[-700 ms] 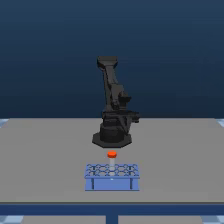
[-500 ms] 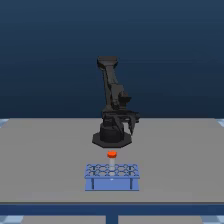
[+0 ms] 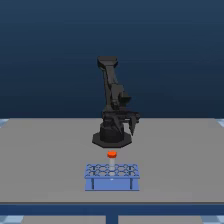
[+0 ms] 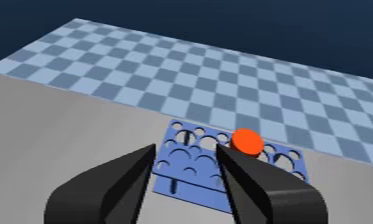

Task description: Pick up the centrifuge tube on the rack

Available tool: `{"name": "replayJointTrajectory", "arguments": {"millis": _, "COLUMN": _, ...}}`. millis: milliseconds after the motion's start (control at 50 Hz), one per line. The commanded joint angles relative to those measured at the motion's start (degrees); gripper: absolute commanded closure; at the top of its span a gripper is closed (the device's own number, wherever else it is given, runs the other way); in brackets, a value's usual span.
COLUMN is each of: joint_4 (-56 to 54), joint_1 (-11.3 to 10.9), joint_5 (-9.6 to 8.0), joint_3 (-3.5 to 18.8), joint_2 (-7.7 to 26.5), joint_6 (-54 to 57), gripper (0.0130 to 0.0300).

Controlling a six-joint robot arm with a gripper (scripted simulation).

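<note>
The light-blue rack [image 3: 111,176] stands on the grey table near its front edge, in front of the arm's base. The centrifuge tube [image 3: 111,154] stands upright in the rack's far row, and its pale body shows below its orange-red cap in the exterior view. My gripper [image 3: 133,124] hangs low beside the arm's base, behind the rack and towards the exterior view's right, well apart from the tube. In the wrist view the two dark fingers [image 4: 120,180] are spread, so the gripper [image 4: 185,147] is open and holds nothing. The rack [image 4: 187,167] lies beyond them, with the tube's cap [image 4: 247,141] just off one fingertip.
The grey table [image 3: 50,160] spreads wide on both sides of the rack. The arm's black base [image 3: 112,137] sits just behind the rack. Past the table edge is a blue checkered floor [image 4: 209,75].
The gripper has stayed in place, but its fingers have opened. Rack and tube have not moved.
</note>
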State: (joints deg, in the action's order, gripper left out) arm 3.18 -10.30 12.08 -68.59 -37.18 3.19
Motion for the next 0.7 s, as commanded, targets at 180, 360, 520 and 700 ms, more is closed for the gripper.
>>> {"name": "replayJointTrajectory", "arguments": {"millis": 180, "joint_4": 2.6, "joint_1": 2.4, "joint_5": -0.62, "joint_3": 2.1, "joint_2": 3.0, "joint_6": -3.5, "gripper": 0.0130}}
{"name": "replayJointTrajectory", "arguments": {"millis": 360, "joint_4": 4.4, "joint_1": 4.8, "joint_5": -1.77, "joint_3": 5.1, "joint_2": 6.9, "joint_6": -6.4, "gripper": 0.0130}}
{"name": "replayJointTrajectory", "arguments": {"millis": 520, "joint_4": 4.5, "joint_1": 6.5, "joint_5": -3.08, "joint_3": 7.8, "joint_2": 10.1, "joint_6": -7.6, "gripper": 0.0130}}
{"name": "replayJointTrajectory", "arguments": {"millis": 700, "joint_4": 4.3, "joint_1": 7.7, "joint_5": -4.25, "joint_3": 10.0, "joint_2": 12.6, "joint_6": -8.2, "gripper": 0.0130}}
